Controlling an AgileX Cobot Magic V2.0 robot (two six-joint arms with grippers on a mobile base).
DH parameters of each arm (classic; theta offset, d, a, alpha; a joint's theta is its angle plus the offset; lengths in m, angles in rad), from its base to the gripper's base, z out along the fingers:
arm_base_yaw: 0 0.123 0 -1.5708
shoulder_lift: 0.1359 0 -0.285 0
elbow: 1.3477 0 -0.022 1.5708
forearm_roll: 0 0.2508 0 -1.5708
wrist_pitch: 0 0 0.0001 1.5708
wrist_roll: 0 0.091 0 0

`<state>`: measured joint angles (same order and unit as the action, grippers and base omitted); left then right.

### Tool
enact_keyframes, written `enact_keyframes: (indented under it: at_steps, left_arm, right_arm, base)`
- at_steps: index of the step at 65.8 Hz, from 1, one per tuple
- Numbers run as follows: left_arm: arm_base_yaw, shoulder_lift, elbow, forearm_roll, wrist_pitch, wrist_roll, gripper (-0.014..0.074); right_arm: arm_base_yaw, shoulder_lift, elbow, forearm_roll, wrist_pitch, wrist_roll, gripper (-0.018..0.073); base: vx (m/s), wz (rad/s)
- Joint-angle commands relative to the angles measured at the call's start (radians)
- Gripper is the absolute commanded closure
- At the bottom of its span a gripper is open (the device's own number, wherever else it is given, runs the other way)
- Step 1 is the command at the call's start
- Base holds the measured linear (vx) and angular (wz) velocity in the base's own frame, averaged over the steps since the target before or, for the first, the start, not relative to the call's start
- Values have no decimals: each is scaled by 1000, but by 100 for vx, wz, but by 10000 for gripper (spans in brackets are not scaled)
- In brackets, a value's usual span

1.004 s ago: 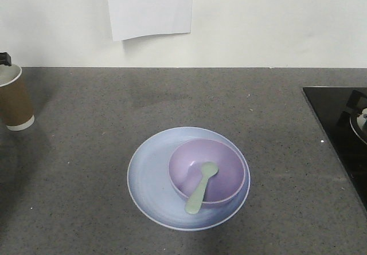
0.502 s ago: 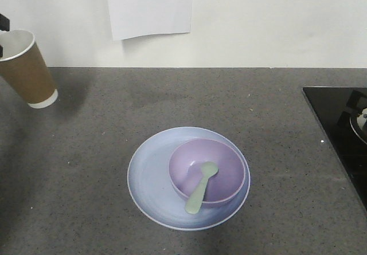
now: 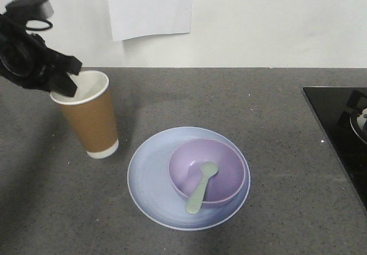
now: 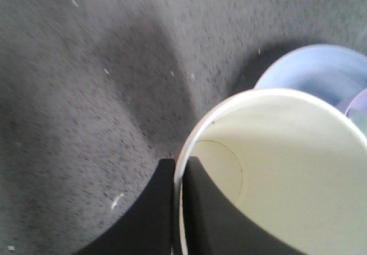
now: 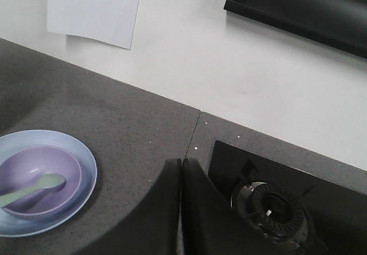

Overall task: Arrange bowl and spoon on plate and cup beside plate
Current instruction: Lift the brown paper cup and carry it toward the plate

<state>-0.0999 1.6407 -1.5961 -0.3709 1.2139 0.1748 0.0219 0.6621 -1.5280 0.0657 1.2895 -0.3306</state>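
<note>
Nearest the camera, the pale blue plate (image 3: 150,180) sat flat on the speckled grey surface (image 3: 258,112) — round, shallow, with a slim raised rim. On its right half rested the lavender bowl (image 3: 221,160), plain and smooth, and the mint-green spoon (image 3: 200,187) lay with its oval head inside the bowl and its thick handle sticking out over the near rim above the plate.

Just left of the plate, close but apart from it, was the brown paper cup (image 3: 90,117) — white inside, white rolled rim, white band at the base, tilted a little. No print or logo could be read on it. Whether its base touched the surface could not be told.

The left hand (image 3: 71,78) was pinched on the cup's rim, one finger inside the wall and one outside, clear in the wrist view. The right hand (image 5: 181,206) showed its fingers pressed together on nothing, over the surface beside a black stove (image 5: 275,203).

Farthest back, a blank white sheet (image 3: 149,6) hung on the wall.
</note>
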Motion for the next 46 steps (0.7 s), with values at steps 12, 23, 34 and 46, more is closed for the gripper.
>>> enact_keyframes:
  at_steps: [12,23,34,46]
  left_arm:
    - [-43,-39,118,-6,-135,1,604]
    - [-43,-28,121,30,-118,0,604]
    - [-43,-25,121,25,-110,0,604]
    - [-43,-25,121,25,-110,0,604]
  right_arm:
    - [-3,15,-20,4,-57,2,564]
    - [-3,15,-20,8,-55,3,564]
    - [-3,15,-20,14,-50,3,564]
    - [-3,15,-20,28,-50,3,564]
  base:
    - [0,0]
    - [0,0]
    - [0,0]
    - [0,0]
